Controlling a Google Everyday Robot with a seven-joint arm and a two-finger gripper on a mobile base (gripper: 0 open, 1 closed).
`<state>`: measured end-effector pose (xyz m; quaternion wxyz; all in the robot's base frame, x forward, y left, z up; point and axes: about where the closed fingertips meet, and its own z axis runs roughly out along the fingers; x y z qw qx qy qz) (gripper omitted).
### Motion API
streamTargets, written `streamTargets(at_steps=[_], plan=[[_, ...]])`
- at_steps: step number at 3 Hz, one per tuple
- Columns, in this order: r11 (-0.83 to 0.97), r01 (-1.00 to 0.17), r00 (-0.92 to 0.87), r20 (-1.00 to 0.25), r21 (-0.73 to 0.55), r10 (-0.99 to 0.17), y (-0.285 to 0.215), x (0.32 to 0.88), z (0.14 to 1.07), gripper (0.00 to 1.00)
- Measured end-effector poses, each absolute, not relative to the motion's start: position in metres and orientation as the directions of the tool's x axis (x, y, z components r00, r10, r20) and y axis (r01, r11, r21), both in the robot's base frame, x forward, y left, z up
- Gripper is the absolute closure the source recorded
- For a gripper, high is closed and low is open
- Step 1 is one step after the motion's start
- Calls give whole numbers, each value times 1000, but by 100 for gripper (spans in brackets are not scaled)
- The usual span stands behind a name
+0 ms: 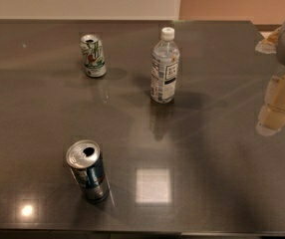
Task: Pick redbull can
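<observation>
Reaching for the redbull can: long way to go yet

The gripper claw (278,106) hangs at the right edge of view, over the table (217,183). It's spread fully open. The redbull can (87,171) stands upright well to the claw's left and closer to the front edge, untouched. I'd keep it open wide, come in level, centre on the can's body and squeeze gently. The bottle (164,66) and the white-and-green can (93,55) sit further back, so the path looks open. Don't knock the can toward that front edge.

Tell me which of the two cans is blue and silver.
The redbull can, front left on the table; the white-and-green can stands at the back. The gripper hangs at the right edge, touching neither.
</observation>
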<state>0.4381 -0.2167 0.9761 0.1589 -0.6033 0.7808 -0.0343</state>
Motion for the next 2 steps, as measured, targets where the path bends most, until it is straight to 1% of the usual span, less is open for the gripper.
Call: streamTargets(at_steps=[2], plan=[[253, -940, -201, -227, -229, -953, -214, 434, 976, 0]])
